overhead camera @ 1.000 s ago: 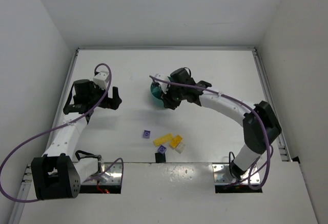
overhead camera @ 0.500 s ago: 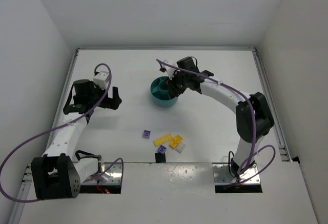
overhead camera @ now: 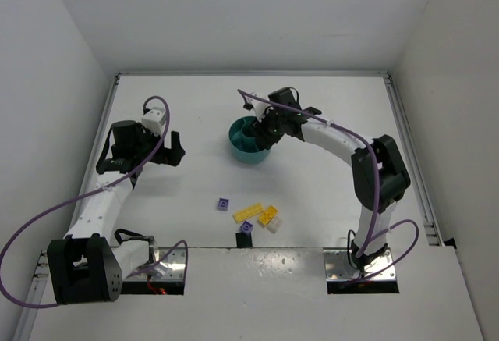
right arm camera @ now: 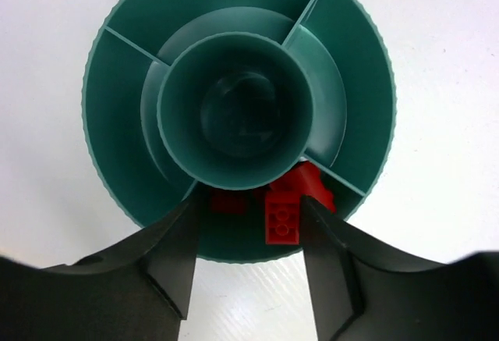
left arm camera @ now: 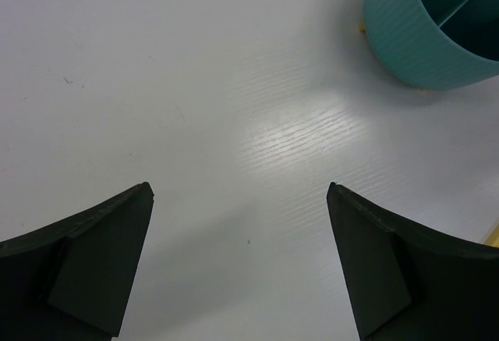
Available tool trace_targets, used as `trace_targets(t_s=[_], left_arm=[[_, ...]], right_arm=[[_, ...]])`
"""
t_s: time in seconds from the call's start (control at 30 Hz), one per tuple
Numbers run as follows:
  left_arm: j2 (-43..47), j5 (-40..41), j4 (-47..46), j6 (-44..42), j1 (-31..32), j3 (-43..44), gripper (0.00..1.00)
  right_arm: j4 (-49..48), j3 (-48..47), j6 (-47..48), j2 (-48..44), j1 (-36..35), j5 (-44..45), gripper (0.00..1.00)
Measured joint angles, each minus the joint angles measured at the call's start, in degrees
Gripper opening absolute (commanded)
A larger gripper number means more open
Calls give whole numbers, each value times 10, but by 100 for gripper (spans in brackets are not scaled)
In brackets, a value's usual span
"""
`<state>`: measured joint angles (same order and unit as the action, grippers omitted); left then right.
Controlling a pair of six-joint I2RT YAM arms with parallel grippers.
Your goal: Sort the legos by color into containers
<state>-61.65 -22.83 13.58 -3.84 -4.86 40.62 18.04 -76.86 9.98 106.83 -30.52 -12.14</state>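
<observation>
Wrist camera alone shows red legos (right arm camera: 282,216) in the dish (right arm camera: 117,115) between parted right jaws; left jaws gape.

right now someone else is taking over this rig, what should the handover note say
Left jaws: open, over bare table left of the dish.
Right jaws: open above the dish, gripping nothing.
Done: red bricks lie in one outer section, below the Right jaws.
Left: two purple bricks, two yellow bricks and an off-white brick lie towards the table's near edge, none sorted yet.
</observation>
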Motion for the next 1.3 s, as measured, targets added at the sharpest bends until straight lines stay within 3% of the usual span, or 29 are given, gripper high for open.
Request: trace_targets(t_s=[0.1,0.47,0.7,0.93,1.07,1.3], left_arm=[[0,1,-2,0,0,0,100],[10,-17,14,-49,14,-5,99],[55,-17,91,-158,156,-22,95],[46,31,127,-210,326,-40,94],[7,81,126,-191,379,-41,82],[-95,171,147,-122,440,11,82]], right_arm=[[0,-4,-5,0,1,0,64],[20,-9,-30,-31,6,-3,64],[20,41,-84,-120,42,-14,64],[37,118,-142,-134,123,-33,64],[39,123,-159,-134,157,-42,64],[39,123,-175,-134,181,-65,64]])
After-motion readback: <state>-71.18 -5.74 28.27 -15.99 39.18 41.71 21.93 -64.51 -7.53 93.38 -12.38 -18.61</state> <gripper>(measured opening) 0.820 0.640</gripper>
